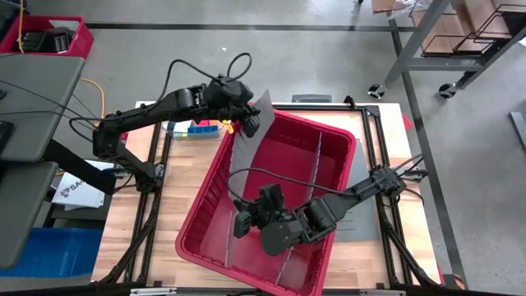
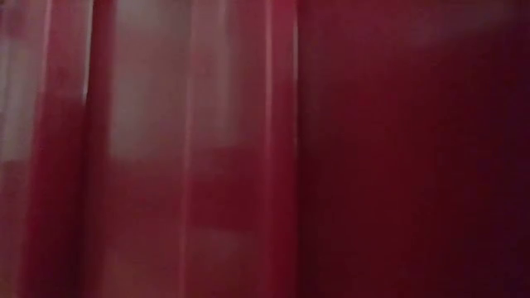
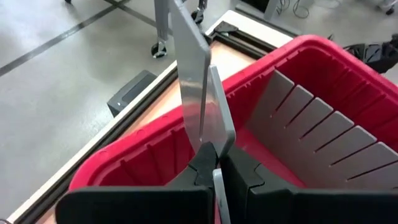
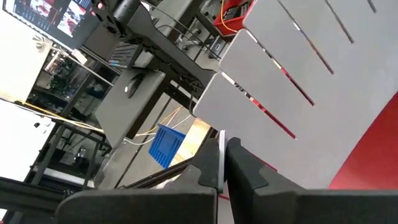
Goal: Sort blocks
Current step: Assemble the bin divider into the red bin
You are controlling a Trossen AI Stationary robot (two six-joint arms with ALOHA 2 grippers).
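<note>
Grey slotted plastic is what both arms have hold of, not blocks. Nearest, low in the high view, the right gripper [image 1: 243, 220] sits closed over the near-left part of the red bin [image 1: 341, 136], pinching the edge of a grey divider sheet [image 4: 298, 68]; in its wrist view the sheet stands up and away from the closed fingers [image 4: 245, 171], slots showing. Farther off, at the bin's far-left rim, the left gripper [image 1: 249, 125] is also clamped shut, on the end of the same long divider [image 3: 199, 93] that rises clear above the rim. One more divider [image 1: 316, 168] stands seated lengthwise in the bin. Left of the bin, on the wooden table [image 1: 123, 238], the blocks [image 1: 197, 129] lie in a small blue-and-yellow cluster, untouched, near the left arm. Risks, as I judge them: the shared sheet is thin and held only by its edge, so it could pivot or slip in the jaws; a slot misaligned at seating could bind and lever the bin, already lying askew, across the table. The low view shows only red wall, so no check from there.
</note>
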